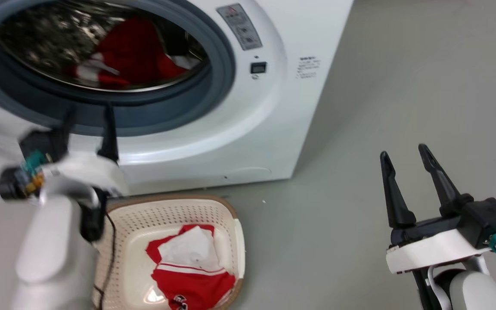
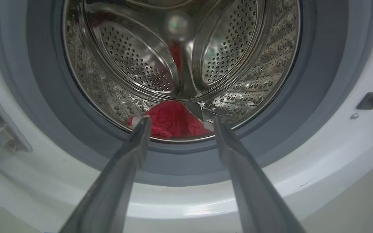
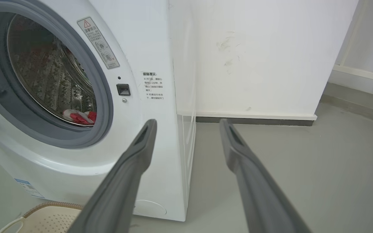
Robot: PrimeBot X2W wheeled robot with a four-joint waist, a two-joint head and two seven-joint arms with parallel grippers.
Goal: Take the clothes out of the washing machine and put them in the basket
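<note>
The white washing machine (image 1: 248,129) stands with its porthole uncovered, and red clothes (image 1: 131,54) with white trim lie low in the steel drum (image 2: 180,64). Another red and white garment (image 1: 190,267) lies in the cream basket (image 1: 235,215) on the floor in front of the machine. My left gripper (image 1: 88,110) is open, its fingers pointing at the grey door seal just below the drum; the red clothes (image 2: 173,121) show between its fingertips, farther in. My right gripper (image 1: 403,153) is open and empty over the floor to the machine's right. The red clothes (image 3: 81,117) also peek from the drum in the right wrist view.
Grey floor (image 1: 403,86) spreads to the right of the machine. A white wall (image 3: 254,58) with a dark skirting stands behind it. The basket's rim (image 3: 44,207) sits just before the machine's base. A dark cable hangs along my left forearm (image 1: 50,249) over the basket's left edge.
</note>
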